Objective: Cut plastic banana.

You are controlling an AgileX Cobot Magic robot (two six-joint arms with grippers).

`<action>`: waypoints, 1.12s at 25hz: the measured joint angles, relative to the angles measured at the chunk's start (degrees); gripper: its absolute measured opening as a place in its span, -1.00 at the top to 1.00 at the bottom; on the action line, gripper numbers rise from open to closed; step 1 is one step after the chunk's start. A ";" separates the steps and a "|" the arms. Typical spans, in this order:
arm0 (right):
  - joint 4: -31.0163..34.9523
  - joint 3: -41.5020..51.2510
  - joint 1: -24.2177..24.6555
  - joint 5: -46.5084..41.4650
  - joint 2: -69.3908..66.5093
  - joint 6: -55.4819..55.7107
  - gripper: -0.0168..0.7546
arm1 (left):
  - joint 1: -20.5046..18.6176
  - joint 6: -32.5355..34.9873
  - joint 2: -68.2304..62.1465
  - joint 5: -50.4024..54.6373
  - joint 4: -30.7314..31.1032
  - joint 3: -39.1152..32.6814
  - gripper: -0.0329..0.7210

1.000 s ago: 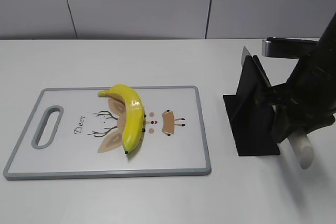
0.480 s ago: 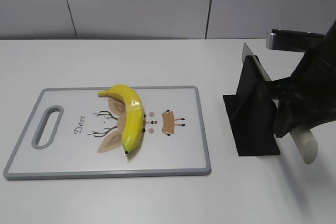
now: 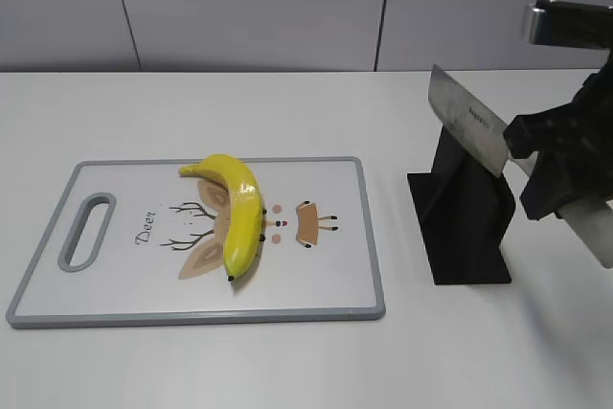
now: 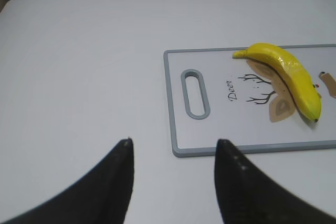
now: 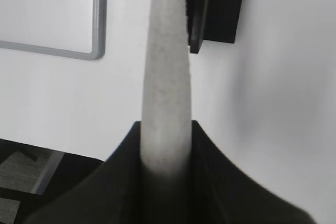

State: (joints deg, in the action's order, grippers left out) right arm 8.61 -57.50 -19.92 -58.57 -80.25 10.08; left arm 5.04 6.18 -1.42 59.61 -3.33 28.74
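The plastic banana (image 3: 238, 213) lies curved on a white cutting board with a grey rim (image 3: 43, 270); it also shows in the left wrist view (image 4: 289, 75) on the board (image 4: 169, 108). My right gripper (image 3: 554, 179) is shut on the white handle (image 5: 167, 77) of a cleaver, whose blade (image 3: 467, 119) is lifted above the black knife stand (image 3: 465, 213). My left gripper (image 4: 173, 142) is open and empty over the bare table, near the board's handle end.
The knife stand's base (image 5: 212, 3) sits right of the board (image 5: 98, 24). The table's front edge and the dark floor show at the lower left of the right wrist view (image 5: 31, 174). A grey wall runs behind the table.
My right gripper has risen and moved right, drawing the cleaver up out of the stand. The banana and board have not moved.
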 joint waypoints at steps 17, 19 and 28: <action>-2.84 -4.22 0.00 2.99 7.08 -13.81 0.54 | 0.00 1.41 -0.71 -1.05 0.51 1.83 -0.38; -2.90 -5.83 0.00 2.99 6.52 -18.81 0.54 | 0.00 1.95 -2.19 -2.38 0.56 2.54 -0.50; -3.00 -13.45 0.00 2.99 -0.64 -37.79 0.54 | 0.00 13.98 -19.45 -11.32 -2.25 7.63 -0.70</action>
State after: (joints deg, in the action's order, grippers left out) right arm 5.61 -70.96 -19.92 -55.57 -80.90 -27.70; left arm 5.04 20.16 -20.87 48.29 -5.58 36.36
